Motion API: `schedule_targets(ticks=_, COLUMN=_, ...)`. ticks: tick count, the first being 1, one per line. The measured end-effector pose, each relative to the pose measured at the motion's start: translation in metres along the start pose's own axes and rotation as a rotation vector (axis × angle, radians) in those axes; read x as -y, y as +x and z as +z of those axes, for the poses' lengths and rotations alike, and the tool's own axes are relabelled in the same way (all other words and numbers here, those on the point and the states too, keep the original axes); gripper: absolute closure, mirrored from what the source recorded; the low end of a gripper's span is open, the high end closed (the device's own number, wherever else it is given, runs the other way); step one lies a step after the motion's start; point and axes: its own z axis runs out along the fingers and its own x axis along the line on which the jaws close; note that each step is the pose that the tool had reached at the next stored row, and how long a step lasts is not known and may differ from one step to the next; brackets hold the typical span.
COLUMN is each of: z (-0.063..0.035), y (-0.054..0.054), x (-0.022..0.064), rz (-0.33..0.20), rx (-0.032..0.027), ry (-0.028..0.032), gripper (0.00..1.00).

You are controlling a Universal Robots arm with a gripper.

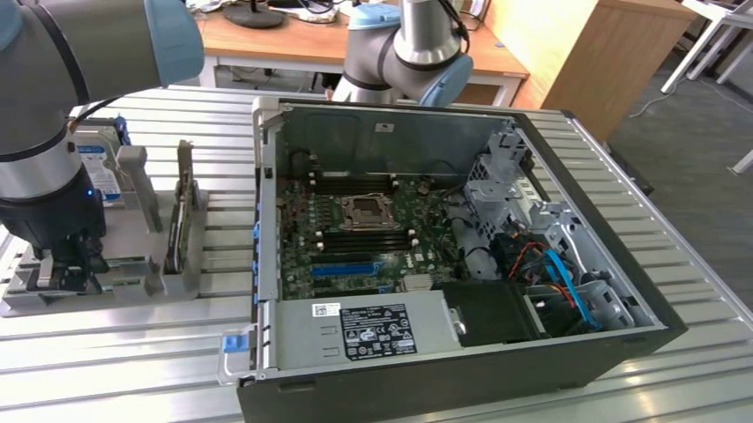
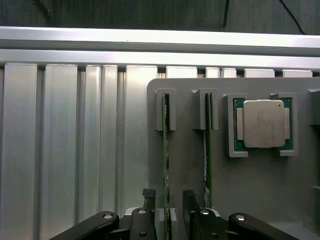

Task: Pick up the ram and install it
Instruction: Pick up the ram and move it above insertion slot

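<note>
Ideally, the open black gripper (image 2: 168,202), astride the thin green circuit-board ram (image 2: 166,160) in its grey plastic holder (image 2: 260,190), should close centred and square.

bright even light, glare on alu table slats (image 2: 60,150), pc case (image 1: 353,132) inside dimmer

You are in a robotics lab or test workshop, not a home. Your bench (image 1: 118,370) is built of ribbed aluminium profiles, and a robot arm (image 1: 35,159) stands over it. On the bench sits a desktop computer case (image 1: 389,132) with its side off and its motherboard (image 1: 365,225) bare. Beside it is a grey moulded fixture (image 1: 118,300) that holds loose parts in slots, a processor (image 2: 262,122) among them. Behind the bench you can see a wooden desk (image 1: 317,44), a wooden cabinet (image 1: 588,53) and a grey floor (image 1: 694,167), as in an office-style research room.
</note>
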Motion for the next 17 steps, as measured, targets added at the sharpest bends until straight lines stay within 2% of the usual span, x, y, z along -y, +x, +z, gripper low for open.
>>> schedule_targets(ticks=11, z=-0.0001, y=0.0031, x=0.0001, rz=0.0, rx=-0.0001, ry=-0.0001, gripper=0.64)
schedule_targets(ticks=17, z=0.003, y=0.0032, x=0.0003, rz=0.0, rx=0.0, ry=-0.0001, gripper=0.64)
